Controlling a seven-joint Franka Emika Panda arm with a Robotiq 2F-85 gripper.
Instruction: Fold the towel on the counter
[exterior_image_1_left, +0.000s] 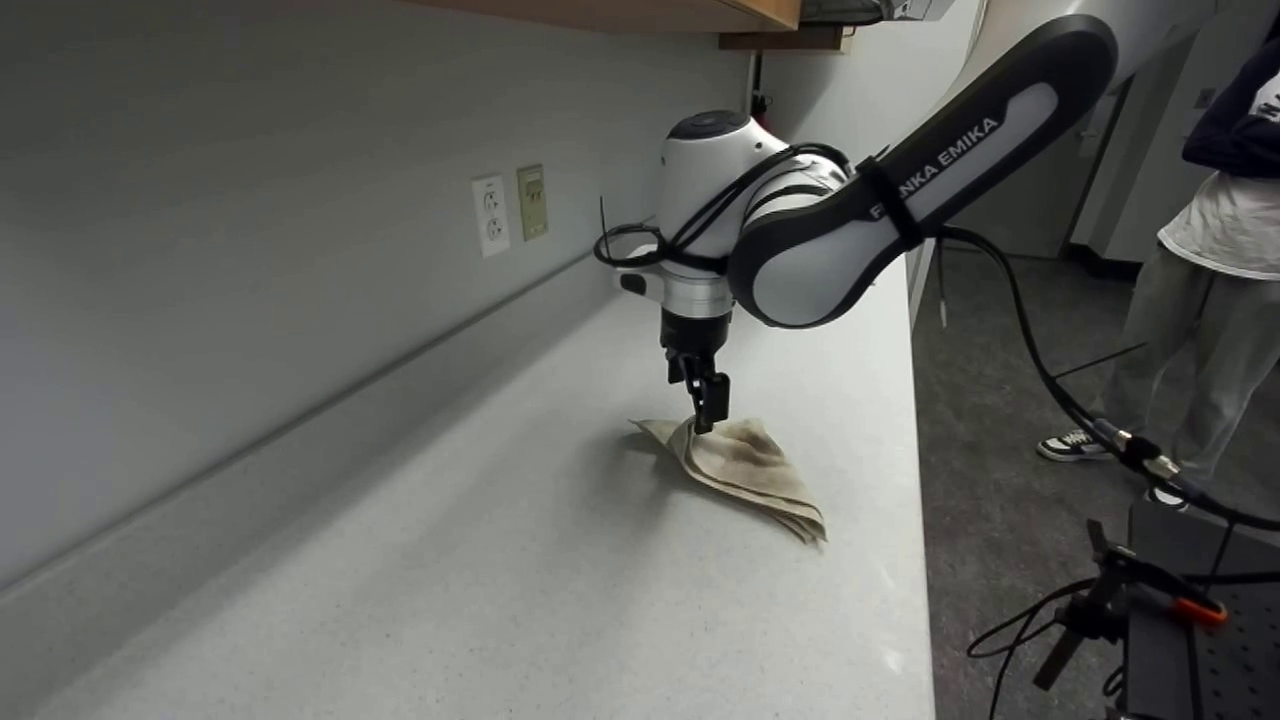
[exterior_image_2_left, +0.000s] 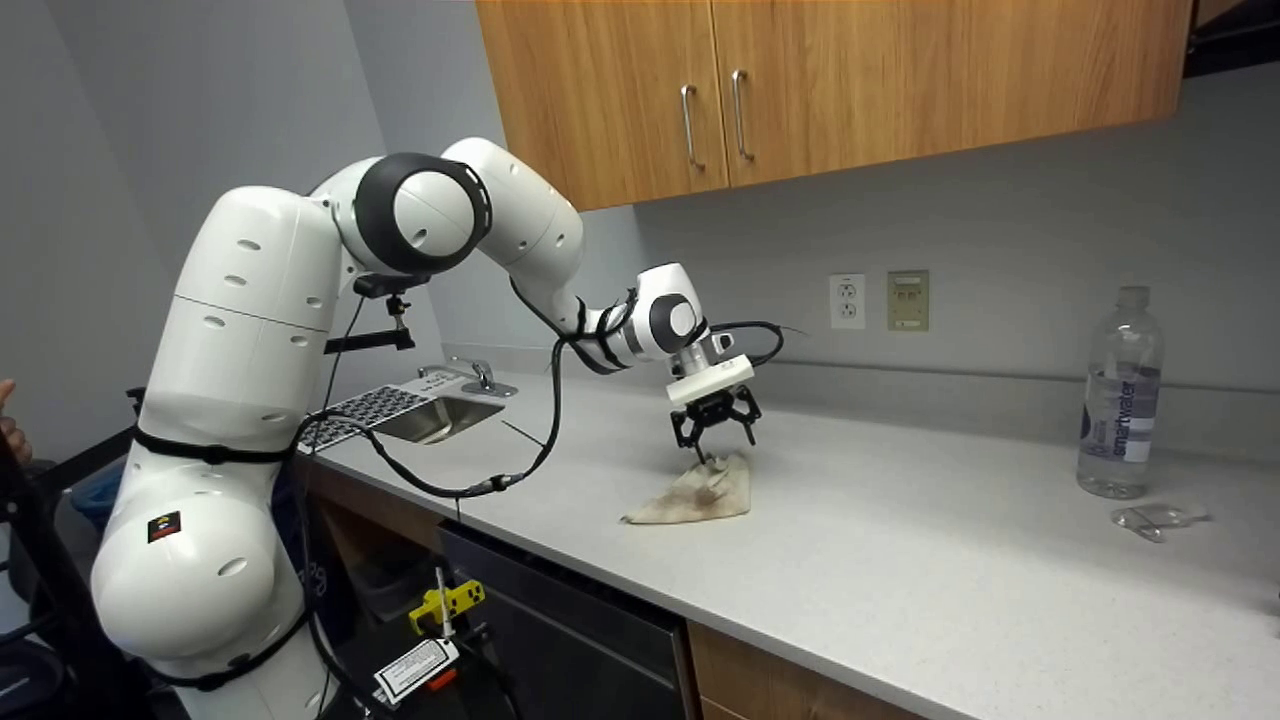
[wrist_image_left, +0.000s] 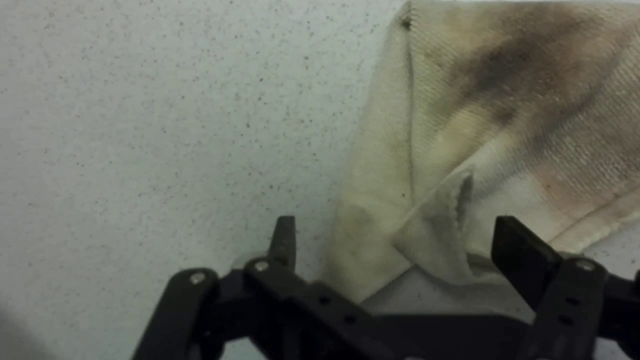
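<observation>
The beige towel (exterior_image_1_left: 752, 468) lies folded in layers on the pale counter (exterior_image_1_left: 450, 600), its outline close to a triangle. Brown-red stains show on the towel (wrist_image_left: 540, 95) in the wrist view, where a small flap is turned over near the lower edge. My gripper (exterior_image_2_left: 728, 451) points down just above the far part of the towel (exterior_image_2_left: 695, 497). In the wrist view the jaws stand wide apart, with the flap visible between and below them, and the gripper (wrist_image_left: 395, 220) grips nothing. Whether a fingertip touches the cloth, I cannot tell.
A water bottle (exterior_image_2_left: 1118, 430) and a small clear plastic item (exterior_image_2_left: 1155, 518) stand farther along the counter. A sink (exterior_image_2_left: 440, 418) is set in at the opposite end. Behind runs the wall with outlets (exterior_image_2_left: 847, 301), under wooden cabinets (exterior_image_2_left: 850, 80). A person (exterior_image_1_left: 1225, 260) stands beyond the front edge.
</observation>
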